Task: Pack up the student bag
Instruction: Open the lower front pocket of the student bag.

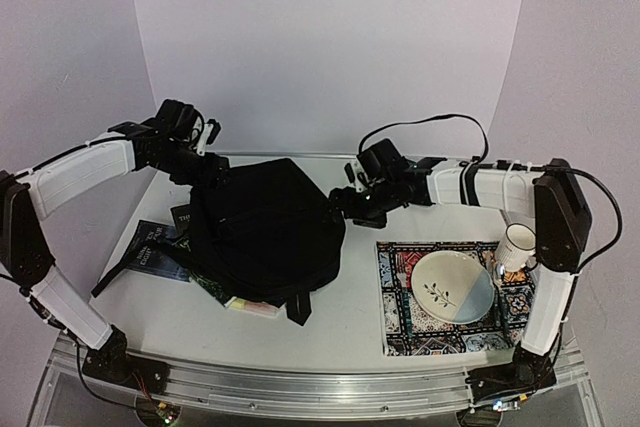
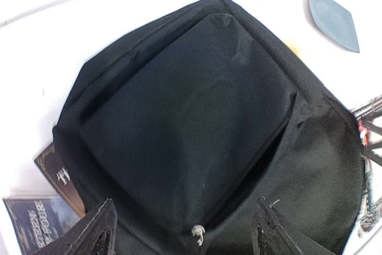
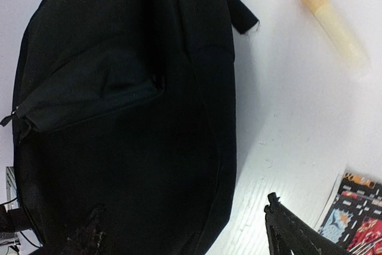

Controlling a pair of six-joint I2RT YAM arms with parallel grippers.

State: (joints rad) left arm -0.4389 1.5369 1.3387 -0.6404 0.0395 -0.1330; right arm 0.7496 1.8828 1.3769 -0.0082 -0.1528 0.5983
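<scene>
Left tool (image 2: 186,206): jaws wide, holding nothing, over the far left corner of the bag (image 1: 265,227). The bag lies right under and ahead of it. A zipper pull (image 2: 197,234) sits between the fingers (image 2: 98,234); can't tell if it touches either. Books (image 1: 152,243) lie left of this tool and nearer the arm bases, partly under the bag. The bag lies flat on the counter (image 1: 340,317), left of middle, with a strap (image 1: 298,309) sticking out at its near side.

Right tool (image 3: 182,207): jaws wide too, holding nothing, at the bag's right edge, with the bag below it and spreading to its left. One finger (image 3: 292,234) is over bare counter; the other is over black fabric, blurred. A pale stick (image 3: 331,22) lies ahead of it, apart from the bag. To its right and nearer is a patterned mat (image 1: 400,332) with a plate (image 1: 452,285) on it and a cup (image 1: 517,245) by the mat's far right corner.
</scene>
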